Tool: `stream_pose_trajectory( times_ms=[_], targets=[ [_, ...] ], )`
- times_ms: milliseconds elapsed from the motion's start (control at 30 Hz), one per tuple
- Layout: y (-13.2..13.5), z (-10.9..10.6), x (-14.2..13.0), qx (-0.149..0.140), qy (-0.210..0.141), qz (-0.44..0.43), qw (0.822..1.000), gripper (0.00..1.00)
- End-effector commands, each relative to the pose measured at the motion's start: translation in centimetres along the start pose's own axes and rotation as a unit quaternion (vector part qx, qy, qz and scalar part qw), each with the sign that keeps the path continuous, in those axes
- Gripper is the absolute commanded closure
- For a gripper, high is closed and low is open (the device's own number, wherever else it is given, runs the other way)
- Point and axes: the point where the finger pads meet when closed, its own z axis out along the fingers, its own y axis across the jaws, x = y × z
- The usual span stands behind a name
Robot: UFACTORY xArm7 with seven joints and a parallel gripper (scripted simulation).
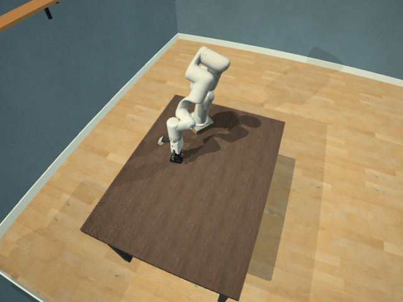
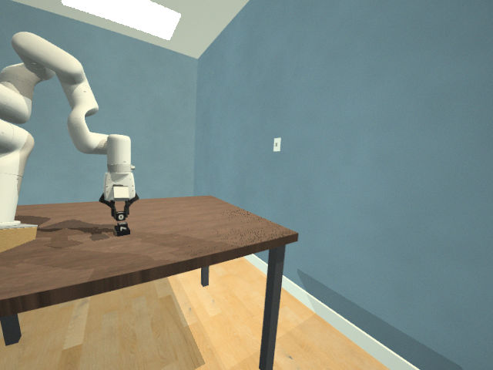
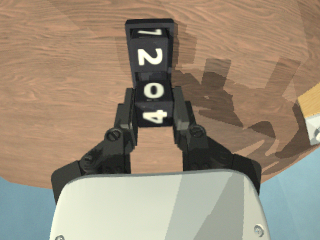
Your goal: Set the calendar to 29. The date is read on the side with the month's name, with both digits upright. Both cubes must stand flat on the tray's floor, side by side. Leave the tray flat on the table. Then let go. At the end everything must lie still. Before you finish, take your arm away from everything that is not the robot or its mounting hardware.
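Note:
My gripper [image 2: 120,215] points straight down over the table's left part, near the arm's base, and is shut on a black date cube [image 3: 154,103]. In the wrist view this cube shows a 0 and a 4; in the exterior view it shows the 0 [image 2: 120,216]. It hangs a little above the table. The second black cube [image 3: 152,54] lies on the table just below and beyond the held one; it shows a 2 on top and a 7 on its side [image 2: 122,229]. In the top view both cubes are one dark spot under the gripper [image 1: 175,158]. I see the black tray around the second cube in the wrist view.
The arm's tan base block [image 2: 15,234] stands close behind the gripper and also shows at the right edge of the wrist view [image 3: 310,114]. The table's left edge [image 1: 143,136] is near the gripper.

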Motion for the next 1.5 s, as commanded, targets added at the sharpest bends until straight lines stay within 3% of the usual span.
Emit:
stream_pose_trajectory(
  times_ms=[0,1467],
  targets=[
    [-0.17,-0.08,0.07,0.001,0.001,0.000,1.000,0.73],
    [-0.30,0.35,0.14,0.001,0.001,0.000,1.000,0.73]
  ],
)
